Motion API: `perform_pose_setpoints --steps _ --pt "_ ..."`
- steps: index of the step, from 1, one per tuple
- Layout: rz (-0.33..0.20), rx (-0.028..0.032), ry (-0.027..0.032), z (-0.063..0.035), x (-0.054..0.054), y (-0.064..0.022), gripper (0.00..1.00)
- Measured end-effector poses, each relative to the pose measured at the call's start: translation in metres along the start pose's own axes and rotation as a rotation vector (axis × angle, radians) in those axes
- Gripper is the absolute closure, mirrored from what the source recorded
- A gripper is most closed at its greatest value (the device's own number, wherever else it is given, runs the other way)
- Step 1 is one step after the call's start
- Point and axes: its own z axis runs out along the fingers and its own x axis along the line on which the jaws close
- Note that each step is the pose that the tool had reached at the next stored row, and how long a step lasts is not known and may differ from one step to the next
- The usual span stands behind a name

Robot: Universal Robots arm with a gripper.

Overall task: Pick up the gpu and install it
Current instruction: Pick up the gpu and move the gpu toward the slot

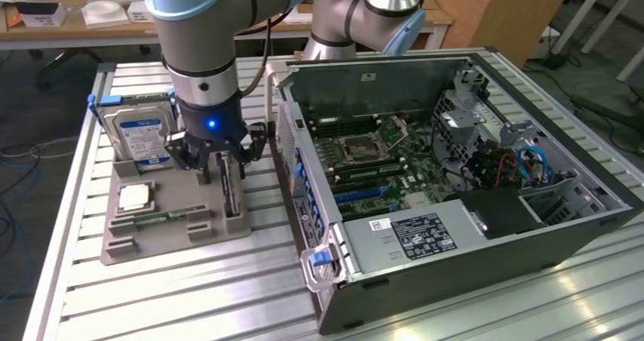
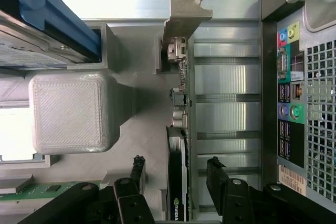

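Grey printed plastic forms the holder (image 1: 171,239), which is set on the slatted aluminium table (image 1: 201,303) toward the table edge at the exterior view's left. The open computer case (image 1: 453,205) is stood just beside it. Slots are moulded into the holder so that each part is kept apart from the others and can be reached from above. A hard drive (image 1: 141,133) is propped at the holder's far edge, and a memory stick (image 1: 161,217) is laid in its near half.

The gpu (image 2: 178,150) is stood on its long edge in a narrow slot along the holder's edge nearest the case. Its silver end bracket (image 2: 184,19) is turned toward the hard-drive end. This attitude is judged to offer the card's two flat faces to a grip from overhead.

The gripper (image 1: 223,167) is positioned directly over the gpu and pointed straight down. Its jaws are spread wide and nothing is held. In the wrist view one of the fingers (image 2: 137,174) is seen on each side of the card, with a gap left at both faces, so no contact is made. The card is thus placed between the fingers, roughly centred, at a part of its length away from the bracket. The gpu is not yet lifted from its slot.
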Motion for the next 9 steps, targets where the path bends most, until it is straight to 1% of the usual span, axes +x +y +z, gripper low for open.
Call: perform_pose_setpoints --steps 2,4,5,7,8,9 --pt "0.0 0.0 0.0 0.0 0.0 0.0 0.43" --pt "0.0 0.0 0.0 0.0 0.0 0.0 0.55" --pt "0.0 0.0 0.0 0.0 0.0 0.0 0.55" --pt "0.0 0.0 0.0 0.0 0.0 0.0 0.67" --pt "0.0 0.0001 0.0002 -0.0001 0.0 0.0 0.67" --pt "0.0 0.0001 0.0001 0.0 0.0 0.0 0.73"
